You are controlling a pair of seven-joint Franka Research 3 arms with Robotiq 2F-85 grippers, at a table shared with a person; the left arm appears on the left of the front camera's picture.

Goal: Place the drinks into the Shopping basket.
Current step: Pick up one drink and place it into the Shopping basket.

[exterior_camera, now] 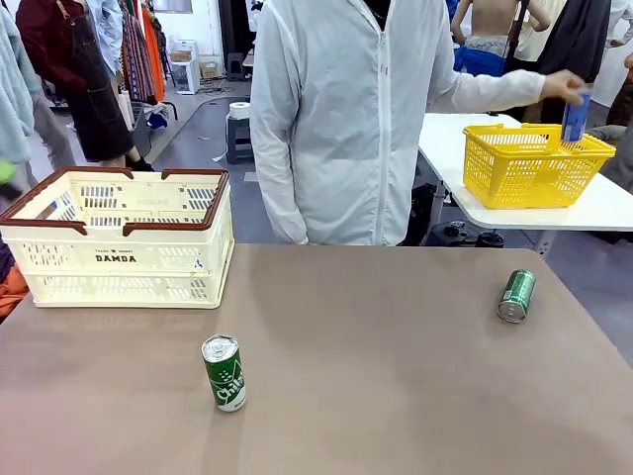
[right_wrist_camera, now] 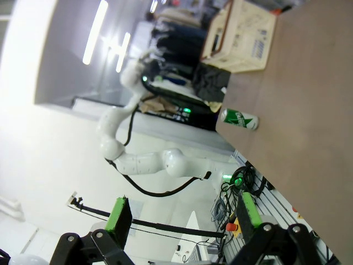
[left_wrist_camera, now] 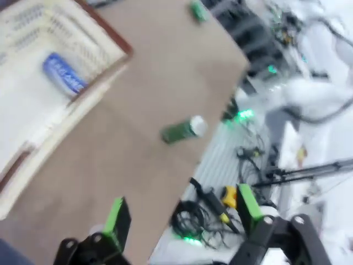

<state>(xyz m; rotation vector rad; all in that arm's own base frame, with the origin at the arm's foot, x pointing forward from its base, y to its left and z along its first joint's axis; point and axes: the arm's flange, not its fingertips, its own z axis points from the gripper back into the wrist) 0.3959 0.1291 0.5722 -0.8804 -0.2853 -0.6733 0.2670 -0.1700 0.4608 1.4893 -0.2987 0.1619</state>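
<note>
Two drinks left, we judge: upright green can (exterior_camera: 224,373) lower centre, slim green can (exterior_camera: 516,295) lying right, blue can (left_wrist_camera: 65,73) inside the upper-left Shopping basket (exterior_camera: 40,237), so our left end effector (left_wrist_camera: 182,212) or right end effector (right_wrist_camera: 183,210), both spread and empty, must reach one.

Shopping basket (exterior_camera: 59,259) at 10 o'clock: cream-white, slotted, brown rim, black DAMDA lettering. Green can (exterior_camera: 225,373) around 7 has white script and a silver top. Slimmer green can (exterior_camera: 516,295) at 3. Blue can (left_wrist_camera: 64,73), white lettering. Table (exterior_camera: 376,366) is dull taupe.

Two green cans (exterior_camera: 225,373) (exterior_camera: 516,295), two blue cans (left_wrist_camera: 65,74), one cream Shopping basket (exterior_camera: 69,259), one yellow basket (exterior_camera: 514,178)
</note>
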